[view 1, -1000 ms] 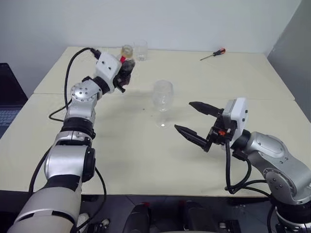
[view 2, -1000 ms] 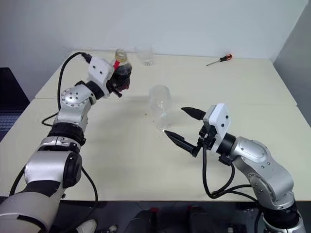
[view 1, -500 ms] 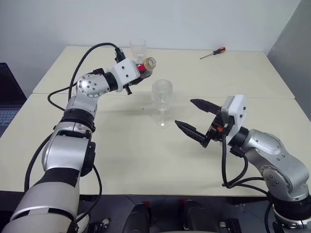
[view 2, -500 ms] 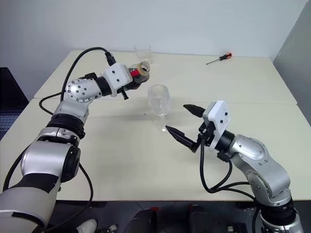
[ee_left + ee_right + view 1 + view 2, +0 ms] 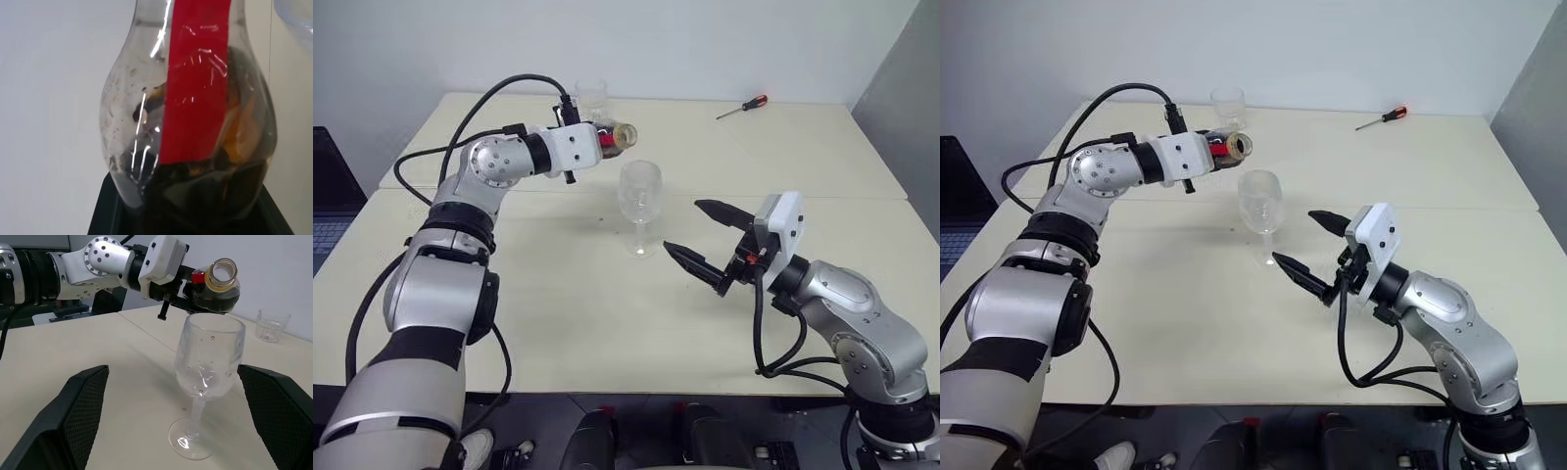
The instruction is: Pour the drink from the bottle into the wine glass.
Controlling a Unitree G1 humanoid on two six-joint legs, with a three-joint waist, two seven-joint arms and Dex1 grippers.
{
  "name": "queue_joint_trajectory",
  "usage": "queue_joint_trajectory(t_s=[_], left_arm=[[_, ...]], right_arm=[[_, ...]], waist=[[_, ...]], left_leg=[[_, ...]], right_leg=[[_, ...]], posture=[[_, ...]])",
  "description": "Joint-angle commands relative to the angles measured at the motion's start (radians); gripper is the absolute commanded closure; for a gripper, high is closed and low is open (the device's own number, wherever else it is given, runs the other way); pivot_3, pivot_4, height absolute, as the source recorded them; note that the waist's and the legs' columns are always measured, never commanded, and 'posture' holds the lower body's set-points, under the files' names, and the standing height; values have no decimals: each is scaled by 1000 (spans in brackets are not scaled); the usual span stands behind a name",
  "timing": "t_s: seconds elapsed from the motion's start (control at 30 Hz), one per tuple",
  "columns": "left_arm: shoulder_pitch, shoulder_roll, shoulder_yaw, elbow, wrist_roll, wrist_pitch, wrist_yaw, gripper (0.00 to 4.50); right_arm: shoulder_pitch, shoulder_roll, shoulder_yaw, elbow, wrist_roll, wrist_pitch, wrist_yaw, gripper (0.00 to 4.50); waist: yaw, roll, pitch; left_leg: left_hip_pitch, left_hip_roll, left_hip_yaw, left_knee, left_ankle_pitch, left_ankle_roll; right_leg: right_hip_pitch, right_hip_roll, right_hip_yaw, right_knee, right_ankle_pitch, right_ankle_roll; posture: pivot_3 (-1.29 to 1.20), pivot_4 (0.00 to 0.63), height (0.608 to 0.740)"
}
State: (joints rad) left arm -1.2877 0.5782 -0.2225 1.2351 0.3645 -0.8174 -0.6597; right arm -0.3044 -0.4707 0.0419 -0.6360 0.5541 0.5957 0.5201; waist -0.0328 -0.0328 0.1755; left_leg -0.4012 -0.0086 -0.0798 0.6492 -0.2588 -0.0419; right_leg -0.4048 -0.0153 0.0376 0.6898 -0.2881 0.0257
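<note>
l gripper (image 5: 603,140) level, bottle (image 5: 617,135) tipped sideways – r gripper (image 5: 703,235) open

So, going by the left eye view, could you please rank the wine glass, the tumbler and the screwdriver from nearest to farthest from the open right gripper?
1. The wine glass: just to the left of the right gripper, standing on the table in front of it.
2. The tumbler: far side of the table, beyond the bottle that the left gripper holds tilted.
3. The screwdriver: far right part of the table; close to the tumbler's distance, so this order is uncertain.

Tipped uncapped bottle (image 5: 215,284) above upright, empty wine glass (image 5: 209,367).
</note>
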Motion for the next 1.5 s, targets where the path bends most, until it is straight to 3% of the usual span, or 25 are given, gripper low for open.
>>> queue_joint_trajectory(t_s=[0.03,0.83,1.5], left_arm=[[-57,36,-21,-2,41,-45,65,3362],[-162,87,-147,39,227,-119,247,3362],[-209,83,-160,57,255,-147,258,3362]], right_arm=[[-15,3,-7,-22,-6,-17,-6,0],[-16,24,-6,-6,-32,-23,-7,0],[-1,47,-2,-6,-59,-31,-2,0]], waist=[[0,0,0],[0,0,0],[0,0,0]], left_leg=[[0,0,0,0,0,0],[0,0,1,0,0,0],[0,0,1,1,0,0]], right_leg=[[0,0,0,0,0,0],[0,0,0,1,0,0],[0,0,0,2,0,0]], posture=[[0,150,740],[0,150,740],[0,150,740]])
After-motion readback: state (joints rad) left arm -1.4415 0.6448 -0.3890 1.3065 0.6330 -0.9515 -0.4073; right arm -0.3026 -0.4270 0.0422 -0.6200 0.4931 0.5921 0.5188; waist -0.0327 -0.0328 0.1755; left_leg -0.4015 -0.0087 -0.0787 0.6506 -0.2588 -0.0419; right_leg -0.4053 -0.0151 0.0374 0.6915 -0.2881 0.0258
